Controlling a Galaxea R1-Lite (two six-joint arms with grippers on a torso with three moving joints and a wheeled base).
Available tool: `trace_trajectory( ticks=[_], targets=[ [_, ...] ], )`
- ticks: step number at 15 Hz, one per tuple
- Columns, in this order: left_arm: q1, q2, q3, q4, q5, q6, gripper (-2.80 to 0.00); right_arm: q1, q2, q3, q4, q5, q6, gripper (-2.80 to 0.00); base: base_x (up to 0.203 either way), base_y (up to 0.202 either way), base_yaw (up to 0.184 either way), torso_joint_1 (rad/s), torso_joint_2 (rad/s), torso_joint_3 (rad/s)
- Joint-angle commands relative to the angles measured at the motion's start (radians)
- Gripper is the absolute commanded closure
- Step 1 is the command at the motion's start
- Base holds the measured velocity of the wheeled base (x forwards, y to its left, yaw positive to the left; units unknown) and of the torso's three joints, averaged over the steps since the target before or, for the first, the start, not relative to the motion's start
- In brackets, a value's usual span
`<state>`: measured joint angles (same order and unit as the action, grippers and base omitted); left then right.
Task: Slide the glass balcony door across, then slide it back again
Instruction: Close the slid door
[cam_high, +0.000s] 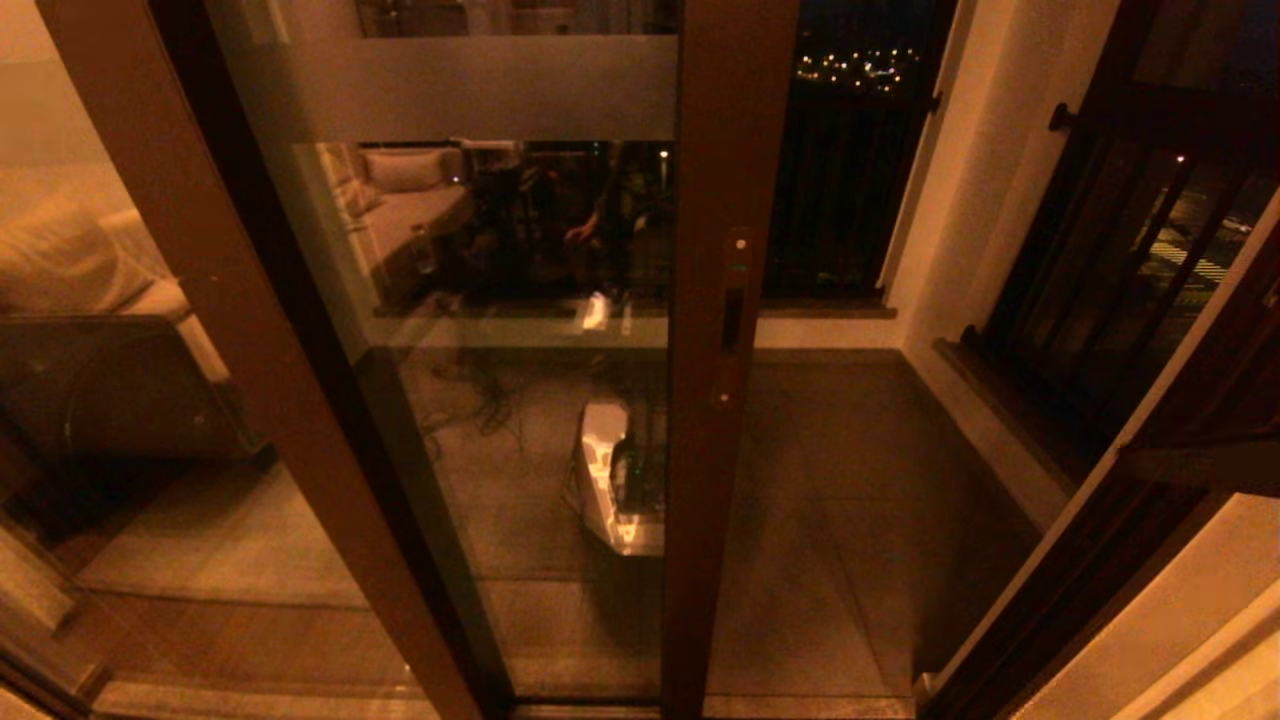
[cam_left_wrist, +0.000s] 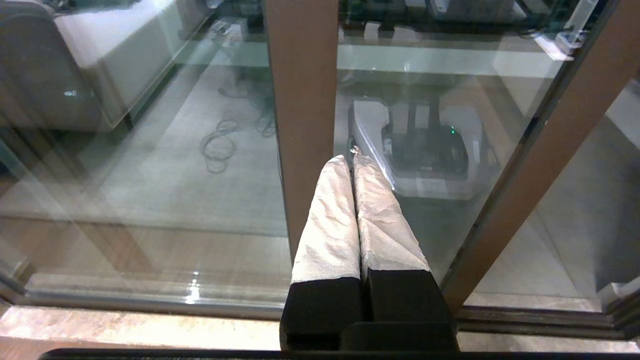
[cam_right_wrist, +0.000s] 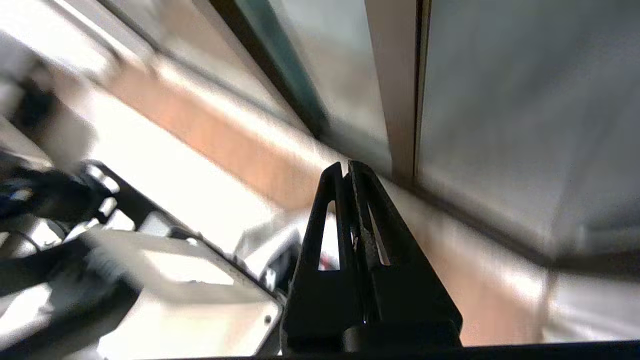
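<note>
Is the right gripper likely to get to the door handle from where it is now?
Probably yes: the right gripper is shut and low near the floor track, the recessed handle on the glass balcony door faces the robot, and nothing visible blocks it.

A pale sofa (cam_high: 70, 270) sits at the far left. Black balcony railings (cam_high: 840, 200) stand beyond, city lights (cam_high: 860, 65) far behind them.
</note>
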<state>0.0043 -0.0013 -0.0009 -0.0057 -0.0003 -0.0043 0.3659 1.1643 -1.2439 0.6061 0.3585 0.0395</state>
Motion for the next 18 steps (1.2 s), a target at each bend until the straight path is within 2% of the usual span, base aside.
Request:
trace_trajectory(
  ticks=[1,3,5,6,9,10,14,18],
  targets=[
    [0.000,0.001,0.001,0.000,0.000,0.000,0.00,0.117,0.246,-0.094,0.025,-0.165,0.044,0.00,0.000,0.000,0.000,0.000,0.00,0.000],
    [0.000,0.001,0.001,0.000,0.000,0.000,0.00,0.162,0.348,-0.176,0.015,-0.333,0.085,0.00,0.000,0.000,0.000,0.000,0.00,0.000],
    [0.000,0.001,0.001,0.000,0.000,0.000,0.00,0.199,0.416,-0.235,-0.042,-0.556,0.107,0.00,0.000,0.000,0.000,0.000,0.00,0.000],
    [0.000,0.001,0.000,0.000,0.000,0.000,0.00,0.229,0.429,-0.252,-0.081,-0.636,0.111,0.00,0.000,0.000,0.000,0.000,0.00,0.000],
    [0.000,0.001,0.001,0.000,0.000,0.001,0.00,0.296,0.476,-0.286,-0.224,-0.798,0.112,0.00,0.000,0.000,0.000,0.000,0.00,0.000],
    [0.000,0.001,0.001,0.000,0.000,0.000,0.00,0.312,0.498,-0.294,-0.264,-0.825,0.112,0.00,0.000,0.000,0.000,0.000,0.00,0.000],
    [0.000,0.001,0.001,0.000,0.000,0.000,0.00,0.370,0.504,-0.279,-0.284,-0.827,0.125,0.00,0.000,0.000,0.000,0.000,0.00,0.000],
    [0.000,0.001,0.001,0.000,0.000,0.000,0.00,0.387,0.574,-0.258,-0.376,-0.831,0.076,0.00,0.000,0.000,0.000,0.000,0.00,0.000]
  ],
)
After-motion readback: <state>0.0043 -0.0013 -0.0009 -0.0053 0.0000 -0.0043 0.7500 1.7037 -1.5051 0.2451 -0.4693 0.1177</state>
